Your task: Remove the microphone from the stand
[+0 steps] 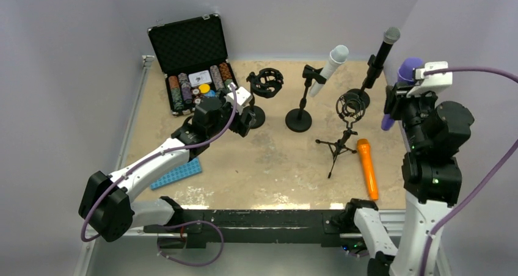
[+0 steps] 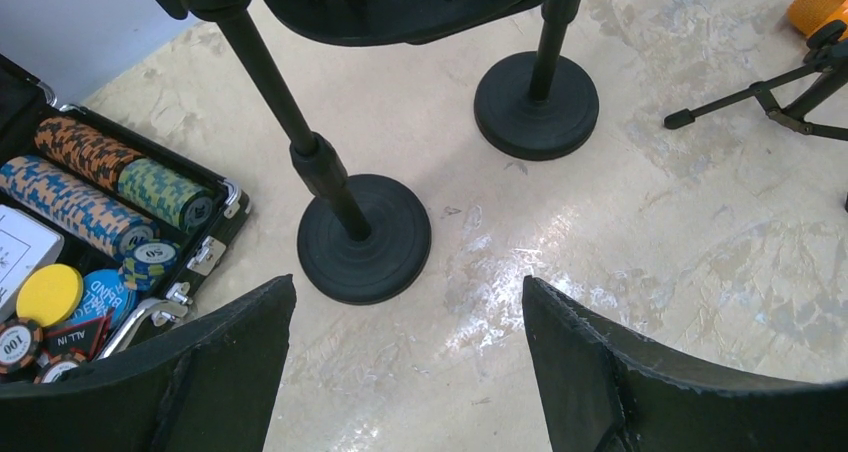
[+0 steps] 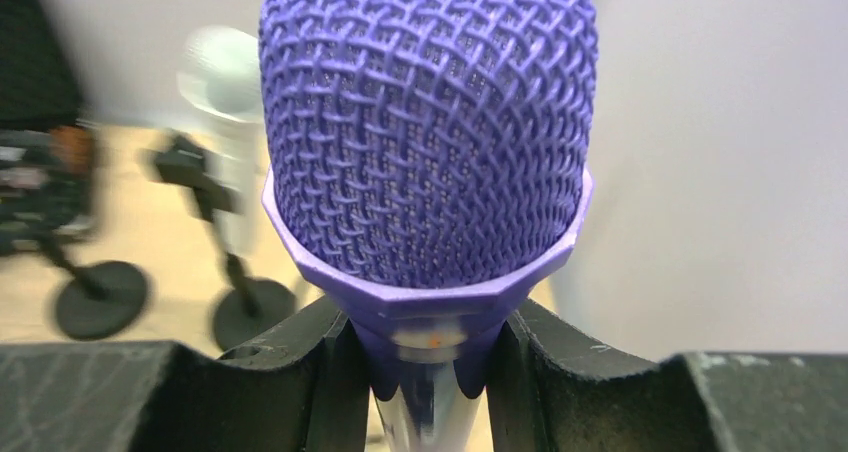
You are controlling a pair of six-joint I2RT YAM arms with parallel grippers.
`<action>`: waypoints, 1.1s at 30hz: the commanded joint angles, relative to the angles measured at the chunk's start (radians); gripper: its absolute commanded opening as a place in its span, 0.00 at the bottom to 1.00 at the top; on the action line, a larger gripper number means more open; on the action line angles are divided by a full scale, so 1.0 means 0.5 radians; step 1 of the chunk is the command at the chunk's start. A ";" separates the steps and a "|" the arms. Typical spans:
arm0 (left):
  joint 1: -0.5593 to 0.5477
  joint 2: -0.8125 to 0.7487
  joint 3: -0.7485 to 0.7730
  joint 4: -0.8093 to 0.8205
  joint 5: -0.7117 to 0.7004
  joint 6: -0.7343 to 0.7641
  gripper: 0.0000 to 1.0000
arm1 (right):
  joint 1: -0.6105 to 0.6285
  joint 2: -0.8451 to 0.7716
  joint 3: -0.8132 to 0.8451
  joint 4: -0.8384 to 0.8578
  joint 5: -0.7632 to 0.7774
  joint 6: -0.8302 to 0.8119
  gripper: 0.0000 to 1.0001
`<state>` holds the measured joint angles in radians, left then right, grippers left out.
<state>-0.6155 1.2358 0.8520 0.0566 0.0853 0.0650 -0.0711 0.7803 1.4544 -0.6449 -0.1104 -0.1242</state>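
Note:
My right gripper (image 3: 430, 324) is shut on a purple microphone (image 3: 428, 122), just under its mesh head. It holds that microphone (image 1: 408, 69) up in the air at the table's right side, apart from every stand. One black stand (image 1: 264, 83) with an empty shock mount sits left of centre, on a round base (image 2: 363, 237). My left gripper (image 2: 408, 286) hangs open just short of that base with nothing between its fingers. In the top view the left gripper (image 1: 247, 116) is beside the stand's base.
A white microphone (image 1: 330, 67) and a black one (image 1: 382, 49) sit in their own round-based stands. A small tripod (image 1: 348, 112) carries an empty shock mount. An orange microphone (image 1: 367, 167) lies near the front right. An open poker-chip case (image 1: 193, 65) stands back left, with a blue tray (image 1: 178, 173) front left.

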 commanded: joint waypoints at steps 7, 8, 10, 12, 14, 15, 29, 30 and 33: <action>0.007 -0.091 -0.088 0.041 0.011 -0.051 0.88 | -0.872 0.527 -0.154 -0.629 -0.427 -0.603 0.00; 0.010 -0.104 -0.094 0.037 0.014 -0.043 0.88 | -0.926 0.595 -0.150 -0.691 -0.467 -0.681 0.00; 0.007 -0.123 -0.115 0.032 0.009 -0.031 0.88 | -1.032 0.743 -0.142 -0.809 -0.540 -0.864 0.00; 0.008 -0.132 -0.126 0.021 0.007 -0.040 0.88 | -1.108 0.847 -0.186 -0.857 -0.591 -1.024 0.00; 0.009 -0.132 -0.125 0.006 0.031 -0.044 0.88 | -1.123 0.875 -0.319 -0.756 -0.537 -1.114 0.00; 0.009 -0.131 -0.121 -0.003 0.041 -0.044 0.88 | -1.125 0.877 -0.390 -0.677 -0.507 -1.145 0.00; 0.009 -0.131 0.000 -0.355 0.098 0.095 0.88 | -1.125 1.107 -1.032 -0.115 -0.347 -1.112 0.00; 0.009 -0.141 0.021 -0.416 0.118 0.099 0.89 | -1.125 1.141 -1.043 -0.069 -0.342 -1.089 0.00; 0.006 -0.161 0.065 -0.618 0.235 0.167 0.92 | -1.125 1.265 -1.009 -0.053 -0.345 -1.019 0.00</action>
<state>-0.6155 1.1893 0.8139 -0.1238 0.1242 0.1013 -0.6342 1.3697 0.9325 -0.7856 -0.2970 -0.6567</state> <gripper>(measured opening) 0.901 0.411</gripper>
